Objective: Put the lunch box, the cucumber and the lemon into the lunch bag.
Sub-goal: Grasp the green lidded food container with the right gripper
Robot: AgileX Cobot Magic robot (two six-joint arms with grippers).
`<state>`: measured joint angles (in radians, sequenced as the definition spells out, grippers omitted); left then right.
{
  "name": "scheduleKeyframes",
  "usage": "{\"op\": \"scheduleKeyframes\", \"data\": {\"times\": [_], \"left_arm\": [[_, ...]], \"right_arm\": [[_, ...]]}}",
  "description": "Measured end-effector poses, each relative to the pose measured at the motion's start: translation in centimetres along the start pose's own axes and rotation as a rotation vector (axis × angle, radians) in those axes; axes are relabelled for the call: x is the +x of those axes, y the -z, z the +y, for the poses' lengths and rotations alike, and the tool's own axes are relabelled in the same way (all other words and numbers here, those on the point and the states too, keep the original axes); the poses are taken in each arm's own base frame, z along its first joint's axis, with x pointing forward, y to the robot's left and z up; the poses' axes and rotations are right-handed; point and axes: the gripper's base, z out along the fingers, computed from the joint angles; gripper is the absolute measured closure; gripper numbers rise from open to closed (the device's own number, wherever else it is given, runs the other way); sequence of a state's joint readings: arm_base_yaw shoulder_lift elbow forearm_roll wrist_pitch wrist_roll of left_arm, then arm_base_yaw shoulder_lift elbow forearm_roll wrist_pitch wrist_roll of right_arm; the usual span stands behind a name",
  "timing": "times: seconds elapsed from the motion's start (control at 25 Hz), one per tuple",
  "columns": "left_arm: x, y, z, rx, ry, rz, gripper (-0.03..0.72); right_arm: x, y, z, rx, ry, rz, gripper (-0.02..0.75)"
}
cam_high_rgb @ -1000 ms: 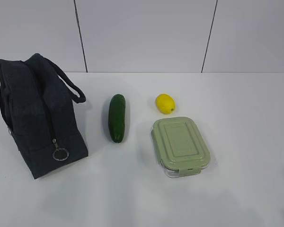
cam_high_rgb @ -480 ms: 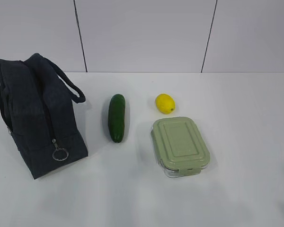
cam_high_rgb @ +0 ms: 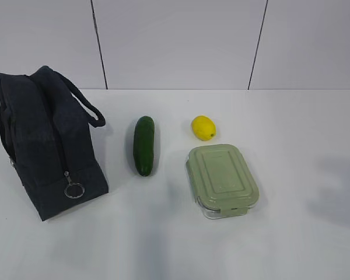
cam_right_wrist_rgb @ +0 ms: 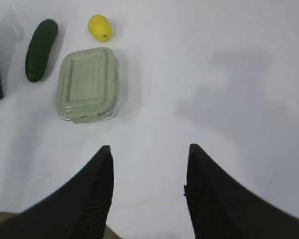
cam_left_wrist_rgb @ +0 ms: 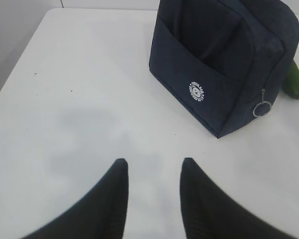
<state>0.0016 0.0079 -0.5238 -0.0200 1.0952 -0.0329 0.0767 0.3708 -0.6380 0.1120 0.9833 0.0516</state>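
The dark navy lunch bag stands at the left of the table, its zipper closed and the ring pull hanging at its near end. To its right lie the dark green cucumber, the yellow lemon and the lunch box with its sage-green lid. No arm shows in the exterior view. In the left wrist view the left gripper hovers open over bare table, well short of the lunch bag. The right gripper is open too, with the lunch box, cucumber and lemon ahead to its left.
A white panelled wall backs the white table. The table's left edge shows in the left wrist view. A soft shadow falls on the table at the right of the exterior view.
A shadow has spread across the right side of the table in the exterior view. The bag, cucumber, lemon and lunch box have not moved.
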Motion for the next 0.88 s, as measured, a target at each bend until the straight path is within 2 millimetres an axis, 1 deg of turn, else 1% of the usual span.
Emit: {"op": "scheduleKeyframes", "data": {"times": [0.2,0.32,0.48,0.68,0.88], "left_arm": [[0.0,0.0,0.0,0.0,0.0,0.0,0.448],[0.0,0.0,0.0,0.0,0.0,0.0,0.448],[0.0,0.0,0.0,0.0,0.0,0.0,0.448],[0.0,0.0,0.0,0.0,0.0,0.0,0.448],[0.0,0.0,0.0,0.0,0.0,0.0,0.448]], "right_arm": [[-1.7,-3.6,0.7,-0.081,-0.104,0.113,0.356],[-2.2,-5.6,1.0,-0.106,-0.159,0.193,0.356],[-3.7,-7.8,1.3,-0.133,-0.172,0.265,0.356],[-7.0,-10.1,1.9,-0.182,-0.148,0.32,0.356],[-10.2,-12.9,2.6,-0.254,-0.051,0.429,0.356]]}}
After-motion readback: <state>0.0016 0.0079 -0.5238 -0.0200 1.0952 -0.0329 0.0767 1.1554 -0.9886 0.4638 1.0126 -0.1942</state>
